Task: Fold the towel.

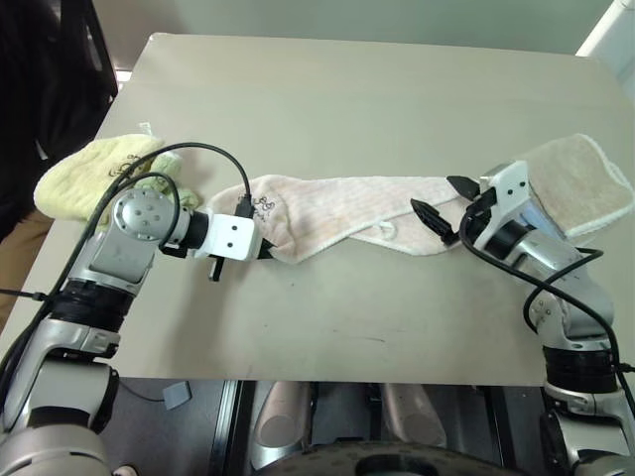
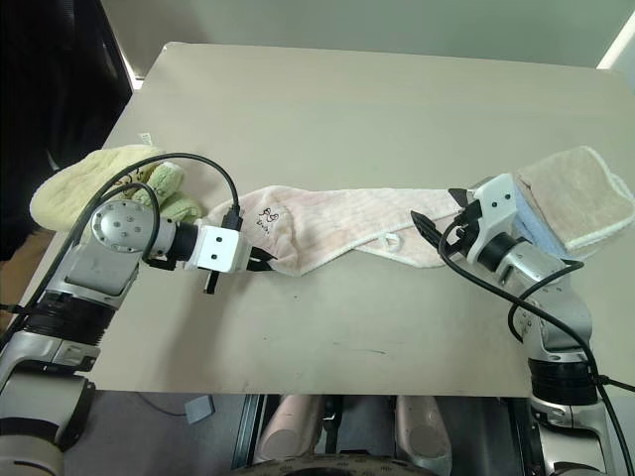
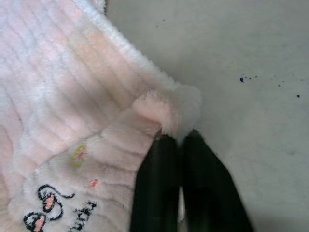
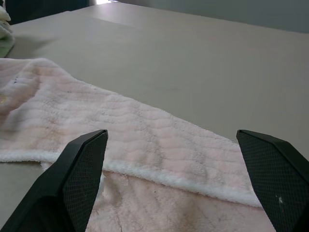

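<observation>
Left eye view: towel (image 1: pixel 347 213) lies lengthwise left-right; left pincer (image 3: pixel 176 140) pinches its corner, right pincer (image 1: pixel 442 203) spread.

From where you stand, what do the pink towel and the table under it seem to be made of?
The pink towel looks like soft terry cloth: fluffy pile in ribbed rows, a white fuzzy edge trim and a stitched dark mark. The table looks like a smooth, matte beige board, perhaps laminate; the surface alone doesn't show what lies beneath.
</observation>
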Tool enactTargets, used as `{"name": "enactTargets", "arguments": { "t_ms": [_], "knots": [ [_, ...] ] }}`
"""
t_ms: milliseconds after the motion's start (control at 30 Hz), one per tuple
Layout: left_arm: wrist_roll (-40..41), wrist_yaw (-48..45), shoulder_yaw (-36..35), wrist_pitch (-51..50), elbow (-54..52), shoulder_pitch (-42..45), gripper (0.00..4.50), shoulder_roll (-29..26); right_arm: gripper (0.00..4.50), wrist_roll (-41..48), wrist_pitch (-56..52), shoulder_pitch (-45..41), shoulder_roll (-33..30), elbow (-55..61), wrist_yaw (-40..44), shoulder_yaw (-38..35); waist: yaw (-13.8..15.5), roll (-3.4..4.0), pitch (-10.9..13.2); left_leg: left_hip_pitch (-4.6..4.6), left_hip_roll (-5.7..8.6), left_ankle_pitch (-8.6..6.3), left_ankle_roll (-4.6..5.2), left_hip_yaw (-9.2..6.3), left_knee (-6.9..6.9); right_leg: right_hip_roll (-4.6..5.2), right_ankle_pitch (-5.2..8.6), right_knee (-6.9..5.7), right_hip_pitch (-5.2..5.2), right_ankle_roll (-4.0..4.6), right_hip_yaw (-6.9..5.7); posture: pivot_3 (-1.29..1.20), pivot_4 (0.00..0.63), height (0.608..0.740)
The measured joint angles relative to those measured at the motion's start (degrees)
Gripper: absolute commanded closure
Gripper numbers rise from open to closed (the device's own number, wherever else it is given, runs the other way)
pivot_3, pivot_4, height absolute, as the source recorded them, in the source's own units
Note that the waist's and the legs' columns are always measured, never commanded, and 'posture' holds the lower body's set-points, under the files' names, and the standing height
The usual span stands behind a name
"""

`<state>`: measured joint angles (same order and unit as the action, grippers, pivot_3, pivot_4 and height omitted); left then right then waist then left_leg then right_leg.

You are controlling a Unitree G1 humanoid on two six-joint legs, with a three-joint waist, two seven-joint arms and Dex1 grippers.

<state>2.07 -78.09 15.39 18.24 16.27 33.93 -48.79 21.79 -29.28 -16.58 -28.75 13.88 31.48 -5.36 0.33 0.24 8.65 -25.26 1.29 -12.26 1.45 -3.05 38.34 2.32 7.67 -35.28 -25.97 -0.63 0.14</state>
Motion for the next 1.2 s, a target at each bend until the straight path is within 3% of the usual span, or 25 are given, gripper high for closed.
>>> {"name": "enactTargets", "arguments": {
  "t_ms": [100, 267, 700, 933, 1200],
  "knots": [
    [1.23, -0.61, -0.99, -2.16, -1.47, -1.37, 4.48, -1.28, 0.0, -3.75, 2.37, -1.65, -3.45, -3.18, 0.01, 0.29, -0.01, 0.0, 0.0, -0.01, 0.0, 0.01, 0.0, 0.01, 0.02, 0.0, -0.05, 0.01, -0.01, 0.02, 0.0, 0.0, 0.15, 0.736],
    [5.19, -1.65, -5.14, -7.52, -5.8, -3.55, 4.48, -5.0, 0.0, -17.58, 15.12, -5.33, -14.25, -15.95, 0.65, 4.23, 0.06, 0.05, -0.03, 0.01, -0.01, -0.05, -0.13, -0.02, 0.01, 0.03, -0.07, -0.05, -0.02, 0.04, -0.03, 0.0, 0.15, 0.736],
    [5.34, 0.93, -6.35, -11.29, -11.01, -6.51, 4.48, -4.92, 0.0, -38.23, 45.87, -21.49, -17.29, -48.41, -0.02, 17.02, -0.3, 0.26, -0.03, 0.06, -0.03, 0.04, 0.04, 0.02, -0.02, 0.04, -0.19, -0.09, -0.08, 0.06, -0.02, 0.0, 0.15, 0.736],
    [5.33, 1.09, -6.38, -11.86, -11.6, -6.6, 4.48, -4.57, 0.0, -44.52, 54.94, -27.45, -15.02, -60.5, -3.0, 20.77, -0.3, 0.29, -0.01, 0.06, -0.03, 0.03, 0.04, 0.03, -0.02, 0.06, -0.25, -0.09, -0.09, 0.09, -0.03, 0.0, 0.15, 0.736],
    [5.19, 2.08, -6.52, -11.89, -12.06, -7.63, 4.5, -4.48, 2.82, -48.86, 59.73, -31.15, -14.21, -66.54, -5.76, 23.03, -0.36, 0.32, 0.01, 0.05, -0.04, 0.0, 0.0, 0.07, -0.05, 0.08, -0.3, -0.08, -0.13, 0.13, -0.03, 0.0, 0.15, 0.736]
  ]
}}
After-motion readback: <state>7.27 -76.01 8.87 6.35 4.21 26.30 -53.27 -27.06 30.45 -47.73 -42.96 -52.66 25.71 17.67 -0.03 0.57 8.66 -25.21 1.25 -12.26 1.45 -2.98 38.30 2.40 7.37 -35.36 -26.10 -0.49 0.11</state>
